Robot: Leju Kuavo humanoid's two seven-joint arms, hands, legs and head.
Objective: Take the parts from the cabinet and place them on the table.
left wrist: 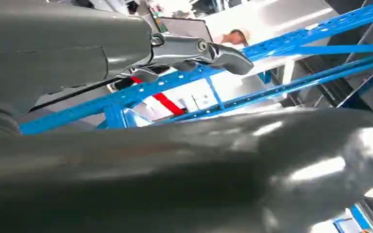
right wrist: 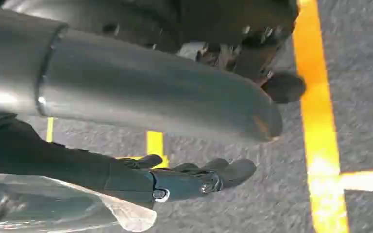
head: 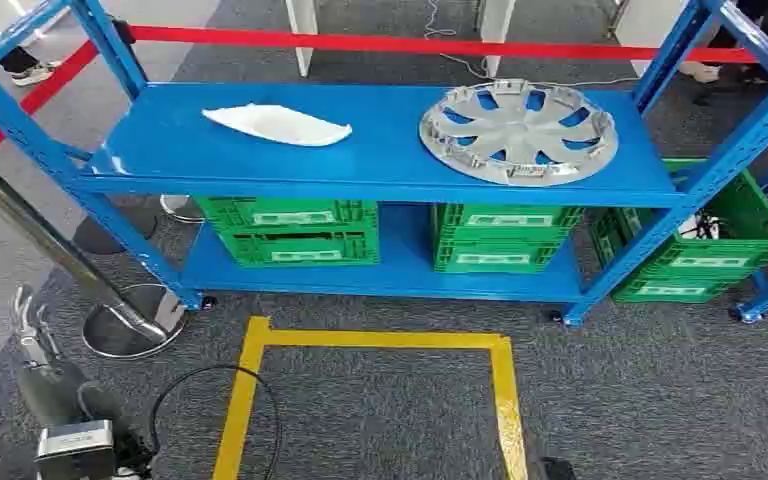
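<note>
Two parts lie on the top shelf of the blue cabinet (head: 380, 165): a white, leaf-shaped flat part (head: 275, 124) on the left and a round silver wheel cover (head: 518, 132) on the right. My left hand (head: 32, 330) hangs low at the front left, well short of the shelf, fingers apart and holding nothing. In the left wrist view its fingers (left wrist: 199, 48) stretch toward the blue frame (left wrist: 281, 41). My right hand (right wrist: 184, 177) hangs over the grey carpet with its fingers straight and nothing in it.
Green crates (head: 295, 230) (head: 500, 237) sit on the lower shelf, and another (head: 705, 245) stands at the right. A grey pole on a round metal base (head: 130, 320) leans at the left. Yellow floor tape (head: 380, 340) marks a square in front. Red barrier tape (head: 410, 44) runs behind.
</note>
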